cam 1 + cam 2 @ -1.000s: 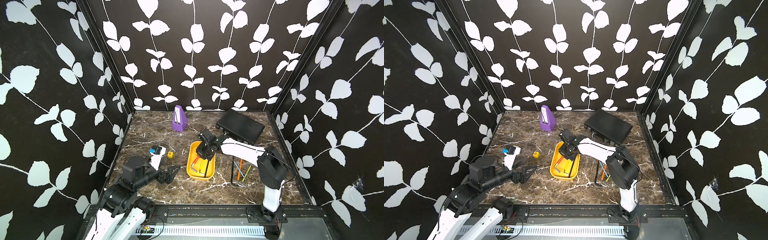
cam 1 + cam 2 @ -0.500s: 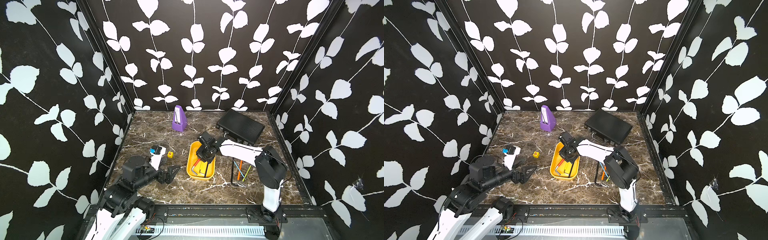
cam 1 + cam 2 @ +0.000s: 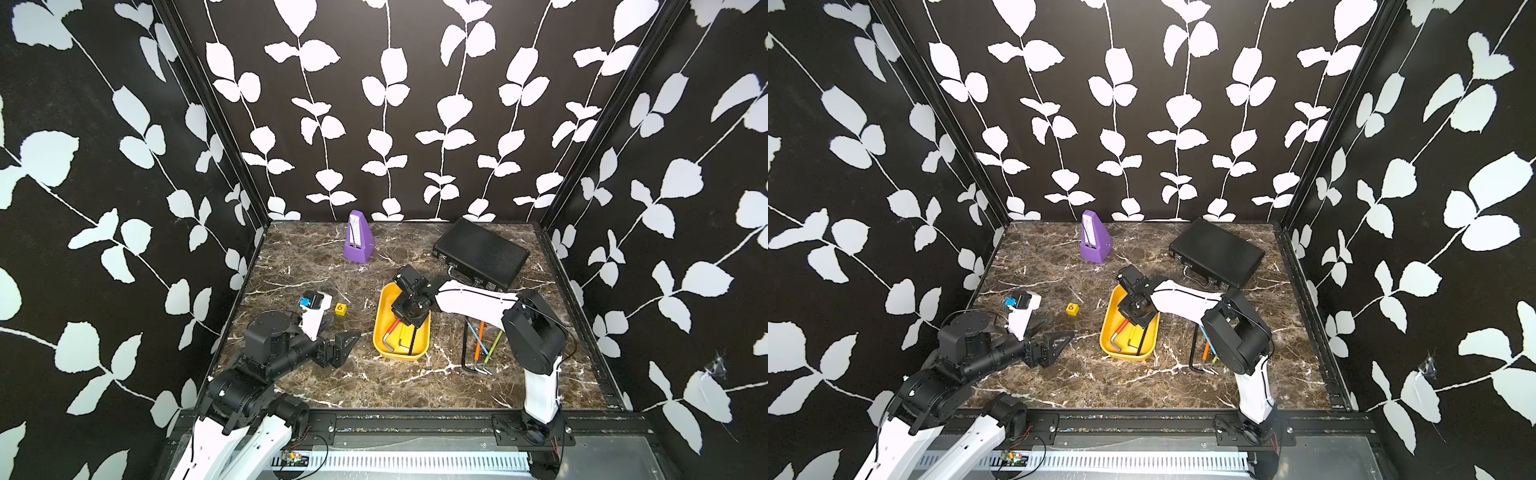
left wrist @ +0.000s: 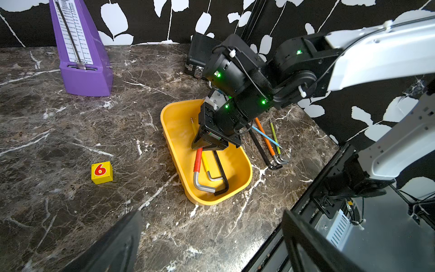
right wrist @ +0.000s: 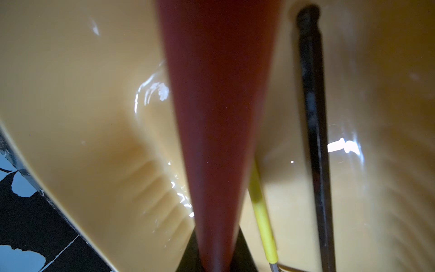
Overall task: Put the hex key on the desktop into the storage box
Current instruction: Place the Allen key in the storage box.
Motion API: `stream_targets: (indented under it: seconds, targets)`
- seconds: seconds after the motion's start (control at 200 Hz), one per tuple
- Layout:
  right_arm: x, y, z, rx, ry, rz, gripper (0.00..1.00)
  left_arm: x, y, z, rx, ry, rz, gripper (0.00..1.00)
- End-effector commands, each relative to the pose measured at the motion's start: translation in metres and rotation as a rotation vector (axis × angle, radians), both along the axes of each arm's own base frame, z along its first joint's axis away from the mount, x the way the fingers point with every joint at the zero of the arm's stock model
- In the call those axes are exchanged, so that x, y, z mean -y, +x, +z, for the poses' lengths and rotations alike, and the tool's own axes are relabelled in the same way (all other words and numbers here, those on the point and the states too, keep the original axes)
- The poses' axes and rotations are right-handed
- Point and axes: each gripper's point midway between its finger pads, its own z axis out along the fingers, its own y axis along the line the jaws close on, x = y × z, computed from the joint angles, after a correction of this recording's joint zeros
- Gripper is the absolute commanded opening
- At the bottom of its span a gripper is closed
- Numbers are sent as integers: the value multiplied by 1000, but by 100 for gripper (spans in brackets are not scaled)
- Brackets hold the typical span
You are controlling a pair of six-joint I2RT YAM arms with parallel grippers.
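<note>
The yellow storage box (image 3: 377,328) (image 3: 1105,332) (image 4: 174,122) lies mid-desktop (image 3: 316,270). My right gripper (image 3: 409,324) (image 3: 1136,326) (image 4: 209,147) reaches down into it, shut on a red hex key (image 4: 197,160) (image 5: 219,117) whose bent end rests on the box floor. A yellow hex key (image 4: 206,162) (image 5: 261,212) and a black one (image 4: 221,169) (image 5: 313,117) lie beside it in the box. Right of the box, on the desktop, lie black (image 3: 465,345) (image 4: 259,146), orange (image 3: 480,336), blue (image 4: 266,136) and green (image 3: 494,343) hex keys. My left gripper (image 3: 345,345) (image 3: 1054,345) (image 4: 211,247) hovers open left of the box, holding nothing.
A purple metronome (image 3: 357,241) stands at the back. A black ribbed briefcase (image 3: 480,253) lies at the back right. A yellow die marked 6 (image 3: 340,308) (image 4: 102,172) sits left of the box.
My right gripper has sunk a little lower into the storage box with the red hex key. The left arm has not moved.
</note>
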Motion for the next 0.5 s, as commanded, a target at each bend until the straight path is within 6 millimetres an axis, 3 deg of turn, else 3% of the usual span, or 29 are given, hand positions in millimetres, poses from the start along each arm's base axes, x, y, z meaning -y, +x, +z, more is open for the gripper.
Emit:
stream_targets:
  seconds: [0.0,0.225,0.355,0.495]
  targets:
    - [7,-13,-4,-61,-24,-37,30,3,2,-1,2,-1,-9,93]
    - [26,-4,41,84,-74,-13,51,3,1,0,7,-4,-11,93]
    - [36,1,72,175,-96,20,52,2,1,0,7,-4,-9,93]
    - [68,8,109,308,-179,58,51,2,2,-1,4,-1,-3,94]
